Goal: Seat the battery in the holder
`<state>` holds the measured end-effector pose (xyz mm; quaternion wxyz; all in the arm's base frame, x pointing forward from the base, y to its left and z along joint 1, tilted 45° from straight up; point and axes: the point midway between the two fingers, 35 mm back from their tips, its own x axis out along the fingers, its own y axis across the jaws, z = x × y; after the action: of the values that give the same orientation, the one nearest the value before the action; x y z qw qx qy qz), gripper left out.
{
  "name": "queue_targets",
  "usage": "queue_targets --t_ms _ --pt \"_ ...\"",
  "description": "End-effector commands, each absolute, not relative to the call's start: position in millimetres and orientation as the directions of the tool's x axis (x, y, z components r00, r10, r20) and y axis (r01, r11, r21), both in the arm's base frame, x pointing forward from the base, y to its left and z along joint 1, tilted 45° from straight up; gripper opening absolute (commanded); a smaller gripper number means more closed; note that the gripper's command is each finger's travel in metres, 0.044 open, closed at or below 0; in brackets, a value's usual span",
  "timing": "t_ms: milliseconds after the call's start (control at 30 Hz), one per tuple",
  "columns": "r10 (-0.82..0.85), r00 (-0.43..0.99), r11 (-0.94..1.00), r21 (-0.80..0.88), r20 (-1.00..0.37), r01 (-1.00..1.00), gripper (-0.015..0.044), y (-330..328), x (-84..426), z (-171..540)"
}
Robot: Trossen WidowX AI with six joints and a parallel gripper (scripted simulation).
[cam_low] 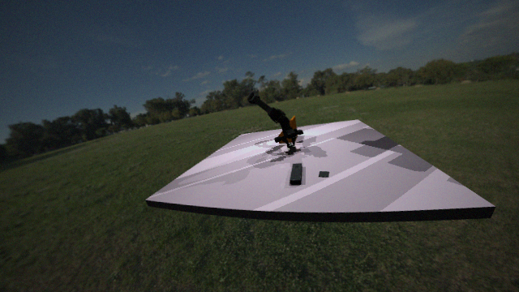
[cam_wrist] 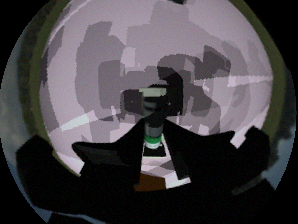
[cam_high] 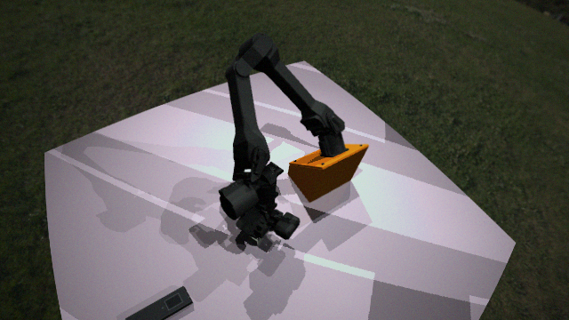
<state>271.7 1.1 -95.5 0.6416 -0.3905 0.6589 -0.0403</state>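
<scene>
My gripper (cam_high: 265, 242) (cam_low: 291, 150) (cam_wrist: 152, 120) is shut on the battery. In the wrist view the battery (cam_wrist: 153, 140) shows a dark cylindrical body with a green and white band near one end, between the fingers. A pale bar shows beyond its dark far part; I cannot tell what it belongs to. The battery is held low; whether it touches anything is unclear. A long black box (cam_high: 157, 306) (cam_low: 296, 174), which looks like the holder, lies well away from the gripper. Its spring and lip cannot be made out. The battery is not in that box.
A small flat black square (cam_low: 323, 173) lies beside the long box. An orange wedge-shaped stand (cam_high: 331, 175) is under the arm's base, close behind the gripper. The pale table (cam_high: 427, 231) (cam_low: 227, 199) carries shifting shadows, and grass surrounds its edges.
</scene>
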Motion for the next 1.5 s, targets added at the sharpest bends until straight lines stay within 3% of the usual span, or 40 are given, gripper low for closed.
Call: queue_targets --t_ms 0,667,1467 --pt "-0.589 0.087 0.686 -0.554 -0.803 -0.472 0.0087 -3 266 -97" --pt "-0.616 0.0 0.695 -0.544 -0.787 -0.469 0.0087 -5 271 -94" --pt "-0.616 -0.009 0.699 -0.54 -0.788 -0.469 0.0087 0 284 -98"
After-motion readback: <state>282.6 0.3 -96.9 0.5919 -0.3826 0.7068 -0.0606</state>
